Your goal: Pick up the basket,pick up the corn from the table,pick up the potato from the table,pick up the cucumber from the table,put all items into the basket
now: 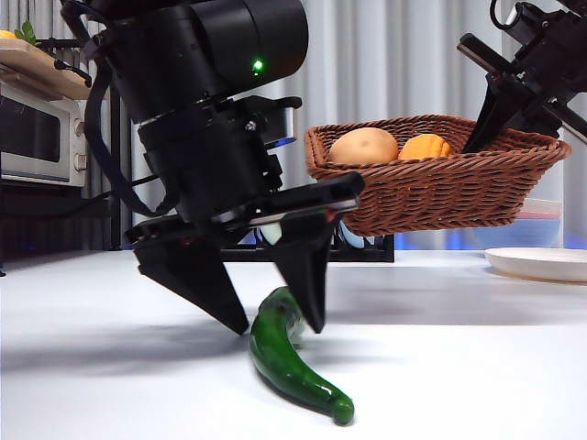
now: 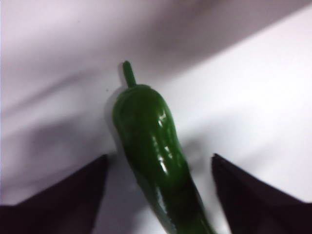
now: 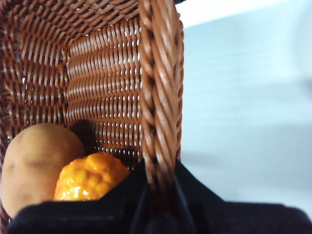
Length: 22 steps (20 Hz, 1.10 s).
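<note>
The dark green cucumber [image 1: 292, 365] lies on the white table [image 1: 459, 367]. My left gripper [image 1: 275, 325] is down at the table with its jaws open on either side of the cucumber's thick end [image 2: 156, 146]. My right gripper [image 1: 514, 110] is shut on the rim of the brown wicker basket [image 1: 431, 188] and holds it up in the air at the right. The tan potato [image 1: 364, 146] and the orange corn [image 1: 424, 147] lie inside the basket; the right wrist view shows the basket wall [image 3: 97, 83], the potato [image 3: 34, 161] and the corn [image 3: 90, 178].
A white plate [image 1: 537, 264] sits on the table at the right. A microwave [image 1: 37, 137] and a wooden shelf [image 1: 41, 64] stand at the back left. A dark stand [image 1: 367, 247] is behind the basket.
</note>
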Motion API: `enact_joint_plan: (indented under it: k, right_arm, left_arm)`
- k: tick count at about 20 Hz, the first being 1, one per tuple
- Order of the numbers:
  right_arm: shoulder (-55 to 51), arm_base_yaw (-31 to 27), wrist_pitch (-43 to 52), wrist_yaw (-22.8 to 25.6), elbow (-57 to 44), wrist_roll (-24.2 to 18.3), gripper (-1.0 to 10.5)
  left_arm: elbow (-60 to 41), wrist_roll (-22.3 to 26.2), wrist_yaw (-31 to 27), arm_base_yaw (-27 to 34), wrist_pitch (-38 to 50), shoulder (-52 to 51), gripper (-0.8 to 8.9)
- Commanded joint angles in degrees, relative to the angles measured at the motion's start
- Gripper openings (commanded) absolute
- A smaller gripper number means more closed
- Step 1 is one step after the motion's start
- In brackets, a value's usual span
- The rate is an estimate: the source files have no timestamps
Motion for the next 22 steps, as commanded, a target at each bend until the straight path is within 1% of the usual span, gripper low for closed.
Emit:
enact_joint_plan:
  k: [1, 3, 5, 7, 9, 11, 13, 14, 15, 16, 17, 22]
  right_arm:
    - [0.0, 0.0, 0.7, -0.7, 0.4, 1.0, -0.1]
    - [0.0, 0.0, 0.7, -0.7, 0.4, 1.0, -0.1]
    - [0.0, 0.1, 0.7, -0.7, 0.4, 0.9, -0.1]
    - [0.0, 0.2, 0.7, -0.7, 0.4, 0.9, -0.1]
    - [0.0, 0.2, 0.7, -0.7, 0.4, 0.8, -0.1]
    - [0.0, 0.7, 0.5, -0.7, 0.4, 0.8, -0.1]
    - [0.0, 1.5, -0.2, -0.7, 0.4, 0.8, -0.1]
    - [0.0, 2.1, -0.7, -0.7, 0.4, 0.7, -0.1]
    - [0.0, 3.1, -1.5, -0.7, 0.4, 0.8, -0.1]
    - [0.0, 4.2, -1.9, -0.7, 0.4, 0.7, -0.1]
    - [0.0, 5.5, -2.0, -0.7, 0.4, 0.8, -0.1]
    - [0.0, 11.9, -2.1, -0.5, 0.4, 0.8, -0.1]
  left_arm:
    - [-1.0, 2.5, 0.9, 0.0, -1.2, 1.7, -0.09]
    - [-0.9, 2.7, 1.0, 0.0, -3.3, 0.9, -0.09]
    - [-0.9, 2.9, 2.3, -0.3, -7.7, -2.3, -0.09]
    - [-0.9, 3.3, 4.3, -1.8, -13.0, -8.2, -0.08]
    - [-0.8, 3.1, 5.4, -4.4, -17.2, -17.7, -0.08]
    - [-0.8, 1.1, 5.4, -6.6, -15.9, -26.9, -0.08]
    - [-0.6, 0.5, 4.4, -6.9, -9.6, -33.6, -0.08]
    - [0.2, 0.5, 2.5, -6.7, -7.0, -34.9, -0.08]
    - [2.0, 0.9, 0.1, -5.9, -5.7, -35.1, -0.08]
    - [4.2, 2.4, -1.9, -4.5, -5.4, -34.4, -0.08]
    - [6.7, 4.3, -2.5, -2.7, -5.0, -32.9, -0.08]
    - [19.0, 11.6, -2.1, 5.8, -2.4, -20.8, -0.08]
